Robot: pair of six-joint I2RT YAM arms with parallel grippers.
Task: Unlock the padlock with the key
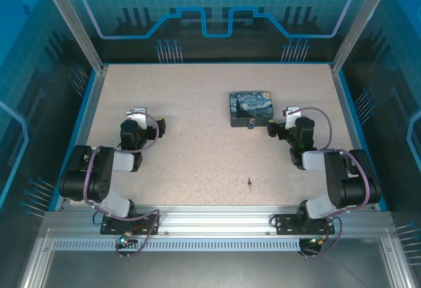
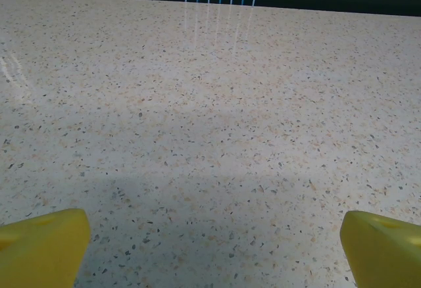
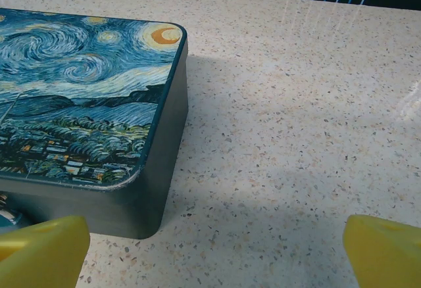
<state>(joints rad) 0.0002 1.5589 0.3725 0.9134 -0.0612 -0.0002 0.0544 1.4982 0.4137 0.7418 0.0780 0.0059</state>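
**Top external view.** The speckled beige surface [image 1: 197,104] carries one rectangular dark-blue tin with a starry-night painted lid [image 1: 251,108], right of centre. One tiny blue-bodied padlock with a thin silvery shackle [image 1: 251,125] sits touching the tin's near edge. One very small, thin, dark metal key [image 1: 250,183] lies flat and alone, well apart from the padlock and nearer the arm bases. The left gripper [image 1: 160,125] sits well to the left of all three. The right gripper [image 1: 271,129] is just beside the padlock, on its right.

**Left wrist view.** The left gripper [image 2: 210,255] has its yellow fingertips [image 2: 43,248] spread wide. Bare surface lies between them and nothing is held.

**Right wrist view.** The right gripper [image 3: 214,255] is equally wide apart and empty. The tin [image 3: 85,104] lies ahead on the left. A silvery-blue scrap at its near wall is probably the padlock [image 3: 6,212], but it is too cropped to be sure.

**Handling, judged.**
- Key: probably light, stiff and slippery, and lying flush, so hard to pinch. Best taken by the head, leaving the blade free.
- Padlock: light and rigid, likely to slide or twist under the key. Best clamped across the body. The keyhole's position cannot be made out.

**Count.** One padlock, one key, one tin, two grippers.
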